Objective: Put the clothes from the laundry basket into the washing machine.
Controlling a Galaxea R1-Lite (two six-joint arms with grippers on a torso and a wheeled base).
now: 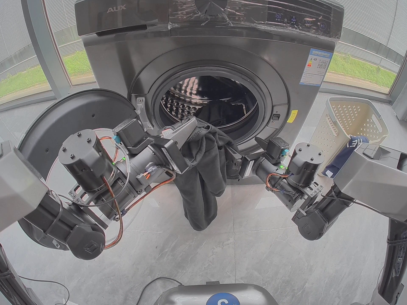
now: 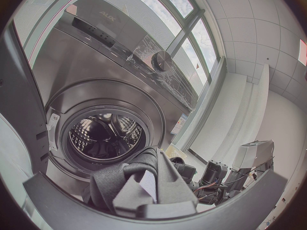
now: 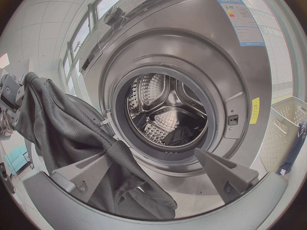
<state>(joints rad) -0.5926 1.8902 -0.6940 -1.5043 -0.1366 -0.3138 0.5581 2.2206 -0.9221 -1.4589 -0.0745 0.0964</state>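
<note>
One dark grey garment point(image 1: 203, 178) hangs from the left pincer point(image 1: 185, 132), which is clamped on its upper edge. Most of the cloth drops well below the pincer toward the floor. Just ahead of that pincer is the round mouth of the washing machine point(image 1: 212, 60), with the door point(image 1: 76, 119) swung open on the pincer's outer side. The right pincer point(image 3: 152, 153) sits just beside the garment, fingers spread wide. The cloth drapes over one finger, but nothing is gripped. Beyond both pincers, a dark piece point(image 3: 179, 134) lies in the drum. Out past the right pincer's outer side stands the laundry basket point(image 1: 339, 119), with a blue garment point(image 1: 345, 153) hanging over its rim.

The step in hand looks like loading the grey garment. The next move likely calls for lifting the hanging cloth over the door rim, pushing it deep into the drum, then letting go. The trailing end could catch on the rim.
</note>
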